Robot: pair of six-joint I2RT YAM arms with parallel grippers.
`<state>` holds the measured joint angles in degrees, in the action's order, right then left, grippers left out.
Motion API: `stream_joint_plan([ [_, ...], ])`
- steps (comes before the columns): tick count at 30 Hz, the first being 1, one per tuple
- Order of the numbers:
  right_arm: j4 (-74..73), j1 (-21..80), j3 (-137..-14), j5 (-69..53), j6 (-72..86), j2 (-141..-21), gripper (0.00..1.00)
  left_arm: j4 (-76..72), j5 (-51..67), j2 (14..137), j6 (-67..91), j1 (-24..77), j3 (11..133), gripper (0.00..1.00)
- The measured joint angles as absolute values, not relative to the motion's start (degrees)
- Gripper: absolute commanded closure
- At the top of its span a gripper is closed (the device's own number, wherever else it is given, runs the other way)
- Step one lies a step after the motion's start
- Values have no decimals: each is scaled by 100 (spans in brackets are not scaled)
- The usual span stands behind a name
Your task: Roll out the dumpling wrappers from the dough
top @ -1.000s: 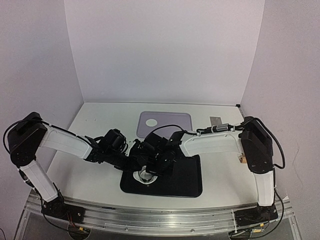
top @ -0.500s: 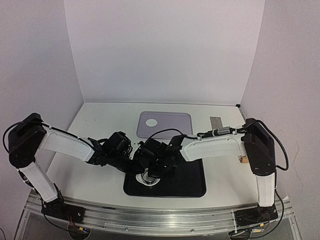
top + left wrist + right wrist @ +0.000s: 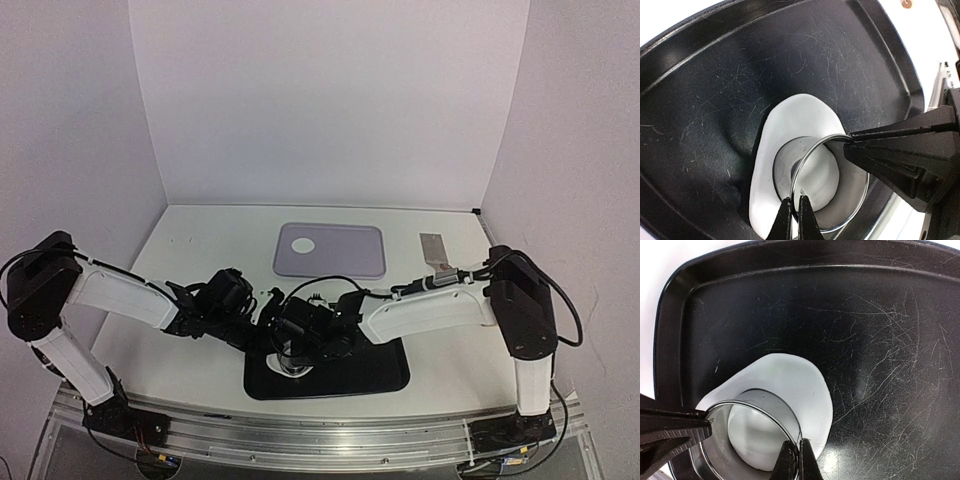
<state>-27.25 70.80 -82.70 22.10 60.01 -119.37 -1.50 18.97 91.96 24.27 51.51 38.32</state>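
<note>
1. bench: white surface with pale walls on three sides. It fills the middle of the top view.
2. black tray: sits at the lower centre of the top view, under both wrists. It has a scratched floor and a raised rim.
3. dough: one flat white sheet with a rounded outline, lying on the floor of the black tray. It shows left of centre in the lower half of the right wrist view.
4. ring: a short steel band, open at the top, standing on the lower left part of the dough in the right wrist view. White dough shows inside it. Whether it cuts through the sheet cannot be told.
5. left fingers: at the bottom centre of the left wrist view. They are closed tight on the ring's thin wall, one finger inside the rim and one outside.
6. right fingers: at the bottom centre of the right wrist view, pinched on the ring's wall in the same way. In the left wrist view they come in from the right edge. There they meet the rim at its upper right, apart from where the left fingers grip.
7. lavender tray: at the upper centre of the bench, above the black tray in the top view and apart from it.
8. wrapper: one small, round, flat white disc lying in the left part of the lavender tray, well apart from the ring and the dough.
9. metal piece: small, flat and grey, lying on the bench near the lavender tray's right edge.
</note>
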Motion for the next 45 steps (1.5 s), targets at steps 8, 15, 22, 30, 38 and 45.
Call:
stream_joint_plan([
  [8, -2637, 6764, -8112, 1493, 6501, -11917, 100, -217, 3004, 9852, 2403, 4578, 4240, 100],
  [15, -2228, 6679, -7824, 1182, 6765, -11832, 100, -118, 3172, 9959, 2304, 4504, 4390, 100],
  [22, -2157, 6962, -7828, 1932, 6152, -11753, 100, -43, 2379, 9399, 2073, 4919, 4131, 100],
  [30, -2250, 6831, -7940, 1614, 6158, -11917, 100, -32, 2732, 9643, 2177, 4698, 4176, 100],
  [38, -2103, 6692, -7880, 1111, 7264, -11916, 100, 42, 3356, 10045, 2015, 4339, 4542, 100],
  [45, -2060, 6810, -7903, 1388, 8128, -11954, 100, 40, 3245, 10112, 1701, 4331, 4655, 100],
])
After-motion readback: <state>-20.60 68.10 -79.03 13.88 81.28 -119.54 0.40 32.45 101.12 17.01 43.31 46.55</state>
